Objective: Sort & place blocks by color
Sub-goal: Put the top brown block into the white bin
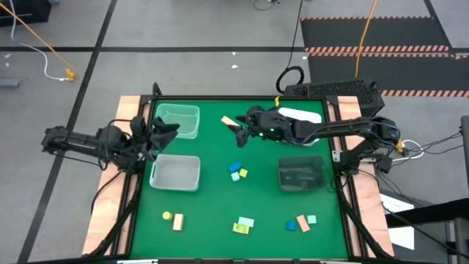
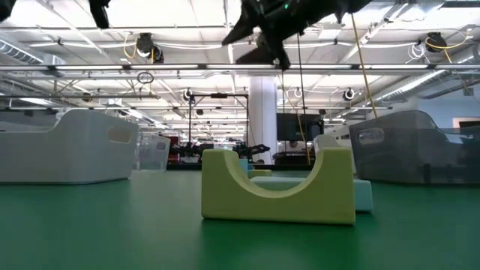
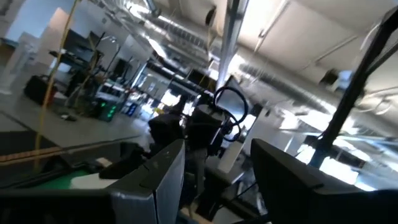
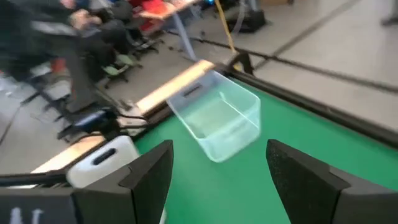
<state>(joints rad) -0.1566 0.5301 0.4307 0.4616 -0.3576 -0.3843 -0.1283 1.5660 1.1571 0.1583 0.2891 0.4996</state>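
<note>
Clearly, our right gripper (image 1: pixel 242 133) hung above the mat with its fingers (image 4: pixel 152 171) spread and nothing between them, a tan wooden block (image 1: pixel 230 122) lying just beside its tips and the clear tray (image 4: pixel 217 115) farther ahead. Our left gripper (image 1: pixel 163 132) waited at the table's edge between the clear tray and the white tray (image 1: pixel 176 173); its fingers stood part open. The other blocks lay scattered well to one side of the right gripper: a blue and yellow cluster (image 1: pixel 237 171), a yellow-green arch block (image 2: pixel 277 195), an orange and teal group (image 1: pixel 301 222). We judged the risk plain: descending off-centre, one finger could nudge the tan block aside, or pinch it at a corner and drop it short of a tray.
</note>
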